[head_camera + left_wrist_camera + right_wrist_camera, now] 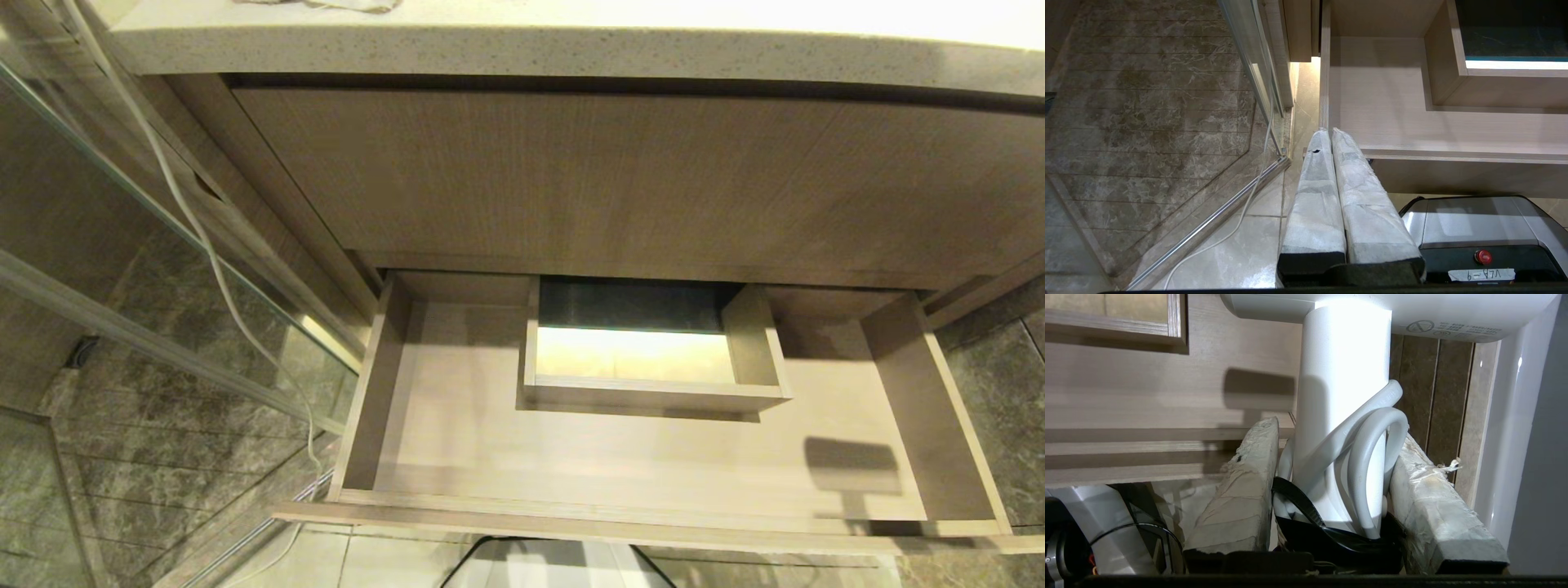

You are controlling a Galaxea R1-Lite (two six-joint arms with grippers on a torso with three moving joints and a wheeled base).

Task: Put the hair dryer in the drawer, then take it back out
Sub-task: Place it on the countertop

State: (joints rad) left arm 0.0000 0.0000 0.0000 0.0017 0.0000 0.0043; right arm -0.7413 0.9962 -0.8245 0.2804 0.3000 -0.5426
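Right claw (1331, 453) grasping white hair dryer (1345, 396) by its handle, near open drawer (457, 441), left claw (1331, 136) clenched, parked.

Under my left hand, a white label (1481, 275) on my base (1478, 228) reads upside down, roughly "VLA-9", handwritten. On the hair dryer (1345, 388) barrel underside: a round prohibition sign (1420, 326) and rows of tiny grey print (1468, 330), too small for me to read. No other text.
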